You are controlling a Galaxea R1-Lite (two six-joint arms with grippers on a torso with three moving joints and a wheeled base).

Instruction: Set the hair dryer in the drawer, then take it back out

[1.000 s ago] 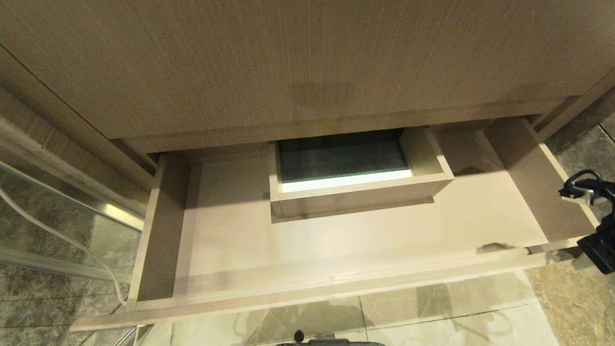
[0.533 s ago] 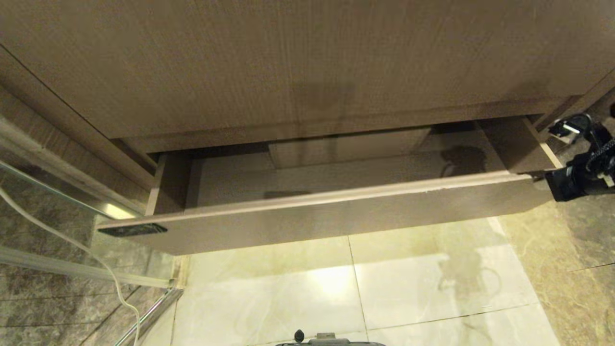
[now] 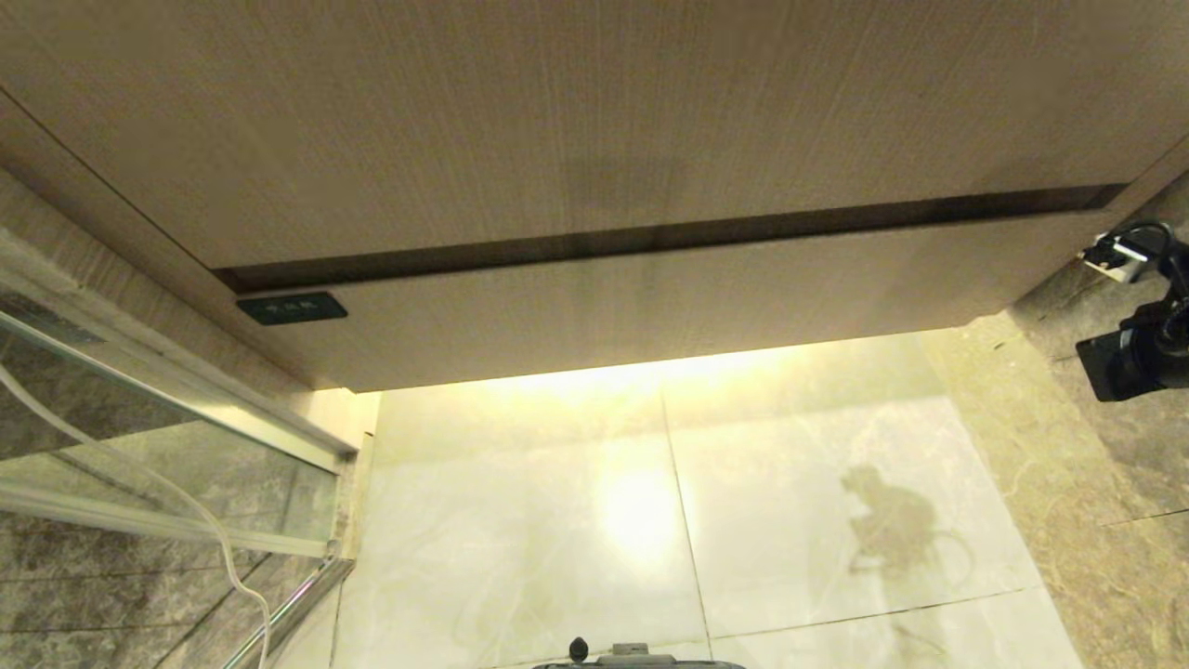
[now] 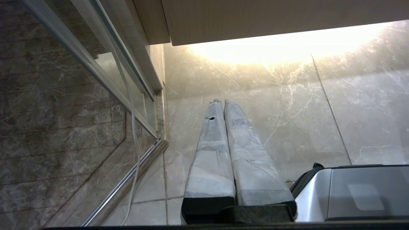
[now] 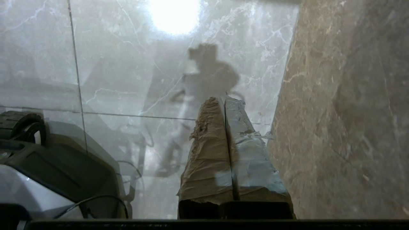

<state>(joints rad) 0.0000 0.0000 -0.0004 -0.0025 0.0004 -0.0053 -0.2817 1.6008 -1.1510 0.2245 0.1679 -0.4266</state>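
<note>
Only 1 piece of lettering shows: a small dark label [image 3: 292, 308] at the left end of the drawer [image 3: 650, 307] front, in the head view. It carries pale characters, too small and blurred to read.

Glossy marble floor [image 3: 790, 483] — glass partition [image 3: 139, 437] — wood cabinet panel [image 3: 557, 121].

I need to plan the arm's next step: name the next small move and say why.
Probably draw the right hand back away from the drawer front, which has just been pushed shut. The drawer sits shut under the taller panel, no hair dryer shows in any view, and that hand's fingers are together with nothing between them, over the floor.
</note>
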